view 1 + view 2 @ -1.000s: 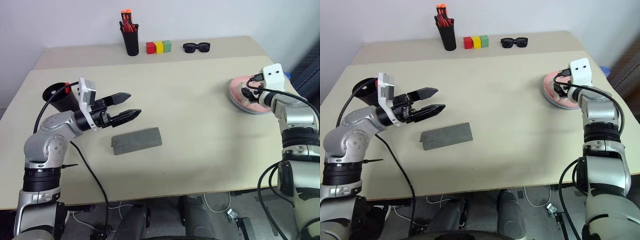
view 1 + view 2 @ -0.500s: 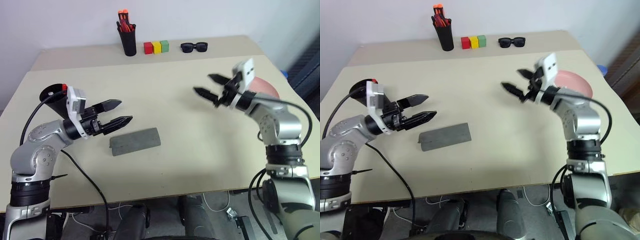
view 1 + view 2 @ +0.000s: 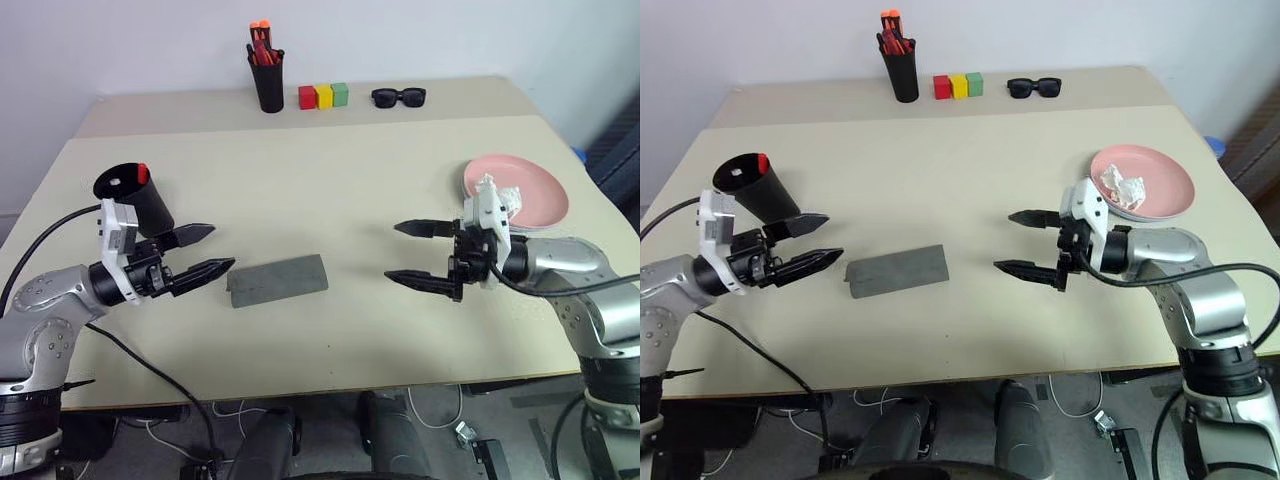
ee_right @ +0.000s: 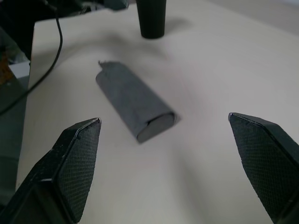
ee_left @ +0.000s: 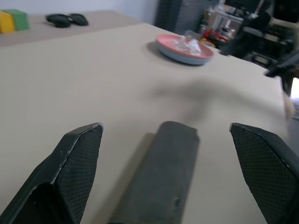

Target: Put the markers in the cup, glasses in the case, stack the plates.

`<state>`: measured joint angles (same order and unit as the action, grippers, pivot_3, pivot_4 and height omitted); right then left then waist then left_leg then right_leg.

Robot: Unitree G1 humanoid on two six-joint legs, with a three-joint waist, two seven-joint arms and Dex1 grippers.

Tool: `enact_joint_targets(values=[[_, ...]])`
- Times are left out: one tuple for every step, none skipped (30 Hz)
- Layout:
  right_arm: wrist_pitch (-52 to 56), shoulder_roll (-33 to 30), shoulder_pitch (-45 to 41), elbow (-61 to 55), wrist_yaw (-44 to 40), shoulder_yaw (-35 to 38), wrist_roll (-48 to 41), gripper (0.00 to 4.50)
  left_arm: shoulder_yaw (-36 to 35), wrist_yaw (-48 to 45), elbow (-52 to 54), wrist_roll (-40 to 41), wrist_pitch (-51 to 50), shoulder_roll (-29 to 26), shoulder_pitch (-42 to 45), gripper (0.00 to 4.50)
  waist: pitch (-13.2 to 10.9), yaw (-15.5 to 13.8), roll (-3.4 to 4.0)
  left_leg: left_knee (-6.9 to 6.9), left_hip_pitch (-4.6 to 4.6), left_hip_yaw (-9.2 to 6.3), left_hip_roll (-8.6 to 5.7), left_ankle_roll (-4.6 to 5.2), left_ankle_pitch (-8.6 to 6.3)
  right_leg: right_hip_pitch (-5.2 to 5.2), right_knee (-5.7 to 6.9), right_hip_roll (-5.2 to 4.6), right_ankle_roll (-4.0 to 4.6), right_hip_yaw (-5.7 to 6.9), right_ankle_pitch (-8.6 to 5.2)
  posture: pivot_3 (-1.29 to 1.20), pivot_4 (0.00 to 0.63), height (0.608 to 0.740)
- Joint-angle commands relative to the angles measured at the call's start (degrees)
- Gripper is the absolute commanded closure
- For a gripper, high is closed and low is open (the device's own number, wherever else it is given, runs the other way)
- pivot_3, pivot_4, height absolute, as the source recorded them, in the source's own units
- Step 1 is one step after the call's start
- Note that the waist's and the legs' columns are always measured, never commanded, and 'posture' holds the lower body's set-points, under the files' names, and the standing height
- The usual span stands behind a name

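1. Beige rectangular table [image 3: 330, 330]: matt top, pale wall behind, cluttered room beyond its right edge in the left wrist view.
2. Stacked round plastic plates [image 3: 520, 190], salmon pink over light blue, near the right edge, with crumpled white paper [image 3: 1127, 186] on top; stacking appears done.
3. Grey fabric-textured oblong case [image 3: 277, 281], lid closed, flat between both arms; black glasses outside it, at the back beside the coloured blocks.
4. Matte black tapered cup [image 3: 135, 196], left side, a red marker cap [image 3: 143, 172] at its rim; markers seemingly in.
5. Left gripper [image 3: 205, 252]: fingers spread, empty, just beside the case.
6. Right gripper [image 3: 415, 254]: fingers spread, empty, facing the case, apart from it.
7. Judgement: the task looks incomplete; the glasses are still outside the case.
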<state>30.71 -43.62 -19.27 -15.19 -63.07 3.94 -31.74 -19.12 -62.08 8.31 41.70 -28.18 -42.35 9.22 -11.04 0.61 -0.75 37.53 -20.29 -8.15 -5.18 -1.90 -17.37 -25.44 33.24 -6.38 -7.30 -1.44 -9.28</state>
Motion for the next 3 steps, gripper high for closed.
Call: enact_joint_targets(values=[[-0.6, -0.9, -0.6, -3.6, 1.3, 2.0, -0.6, 0.03, 0.3, -0.9, -0.1, -1.1, 3.8, 0.8, 1.5, 0.00, 0.0, 0.0, 0.00, 0.01, -0.01, 0.01, 0.01, 0.00, 0.00, 0.00, 0.00, 0.00, 0.00, 0.00, 0.00, 0.00, 0.150, 0.740], [-0.6, -0.8, -0.7, -3.8, 1.6, 1.7, -0.6, 0.03, 0.7, -1.2, -0.4, -1.5, 4.5, 1.0, 1.5, 0.00, 0.0, 0.0, 0.00, 0.01, -0.01, 0.00, 0.01, 0.00, 0.00, 0.00, 0.01, 0.00, 0.00, 0.00, 0.00, 0.00, 0.150, 0.740], [-1.0, -0.9, -0.7, -3.7, 1.6, 1.4, -0.3, 0.03, 0.9, -1.3, -0.5, -1.7, 4.7, 1.2, 1.6, 0.00, 0.0, 0.0, 0.00, 0.01, 0.00, 0.00, 0.01, 0.00, 0.00, -0.01, 0.01, 0.00, 0.00, 0.00, 0.00, 0.00, 0.150, 0.740]])
